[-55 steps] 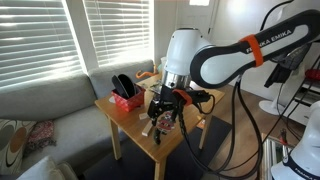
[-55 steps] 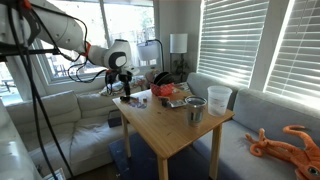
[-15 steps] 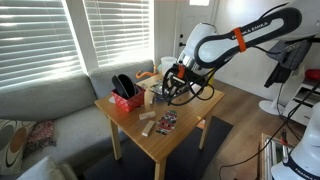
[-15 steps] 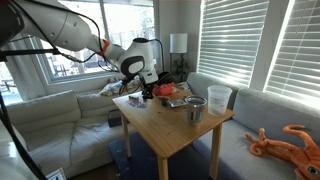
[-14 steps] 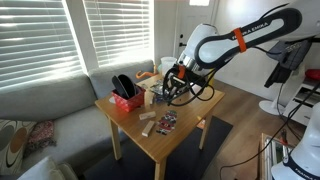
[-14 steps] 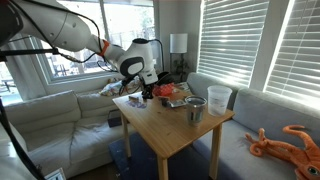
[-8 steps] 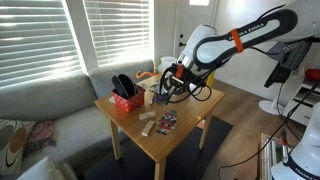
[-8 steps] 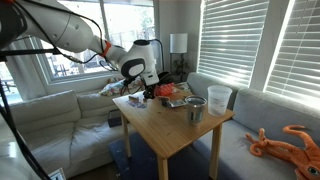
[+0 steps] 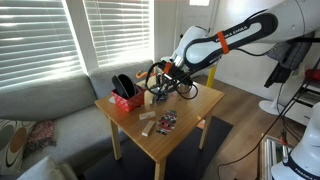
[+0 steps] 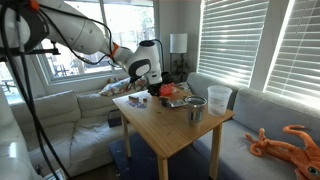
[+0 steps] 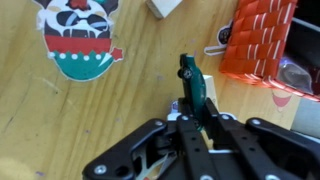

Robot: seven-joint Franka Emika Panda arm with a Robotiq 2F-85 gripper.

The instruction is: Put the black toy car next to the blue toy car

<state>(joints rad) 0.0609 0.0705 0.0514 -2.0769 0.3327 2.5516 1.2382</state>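
Over wooden table (image 11: 60, 130), wrist view counts: one dark toy car (image 11: 190, 78), one red basket (image 11: 262, 40), one round cartoon-face piece (image 11: 80, 35), one white block (image 11: 165, 8) cut off by top edge. Gripper (image 11: 195, 108) clamped on car, car nose poking past fingertips, just beside basket. Car's exact colour hard to judge. In both exterior views car too small to make out.

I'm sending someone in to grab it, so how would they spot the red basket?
Find the small wooden table beside the grey sofa, under the blinds. The basket sits on the table corner nearest the sofa. It is the only red, ribbed box there, with dark things sticking out of its top.
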